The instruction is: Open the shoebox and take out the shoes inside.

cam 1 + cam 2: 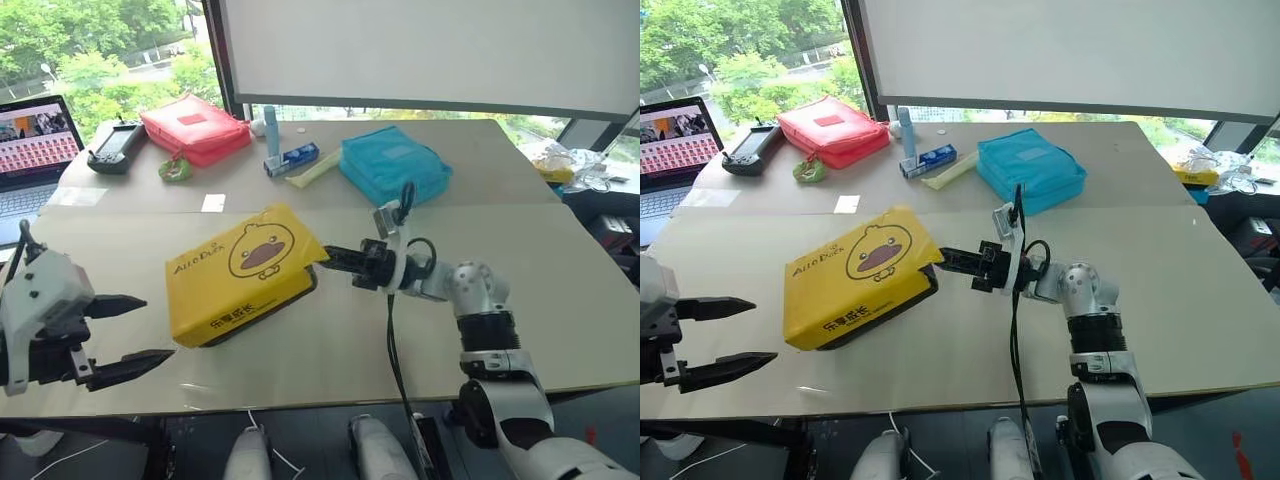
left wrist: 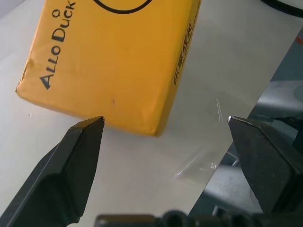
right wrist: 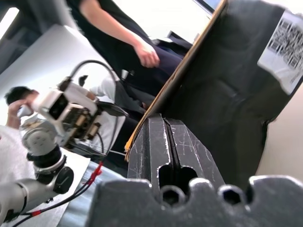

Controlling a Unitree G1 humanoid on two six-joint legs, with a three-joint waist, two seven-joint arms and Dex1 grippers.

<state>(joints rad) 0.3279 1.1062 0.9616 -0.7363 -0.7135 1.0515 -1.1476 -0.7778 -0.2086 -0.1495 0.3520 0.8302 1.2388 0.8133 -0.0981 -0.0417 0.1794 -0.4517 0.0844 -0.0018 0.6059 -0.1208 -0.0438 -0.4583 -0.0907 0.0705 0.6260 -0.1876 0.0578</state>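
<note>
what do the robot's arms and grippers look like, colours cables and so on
Both grippers have two black, pointed fingers. The left gripper sits on a boxy white-grey housing. The right gripper joins a black wrist block with a small white-grey camera module on top, then silver and black ribbed arm segments. A black cable loops at the wrist and hangs down.

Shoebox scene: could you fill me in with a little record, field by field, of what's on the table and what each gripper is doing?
shoebox: yellow duck lid, black sides, lying on the table, right end raised off the surface
lid: still on the box
shoes: hidden
right gripper: shut, tips at the raised right edge of the lid
left gripper: open, apart from the box, to its left
behind the box: red pouch, blue pouch, laptop, black controller
</note>
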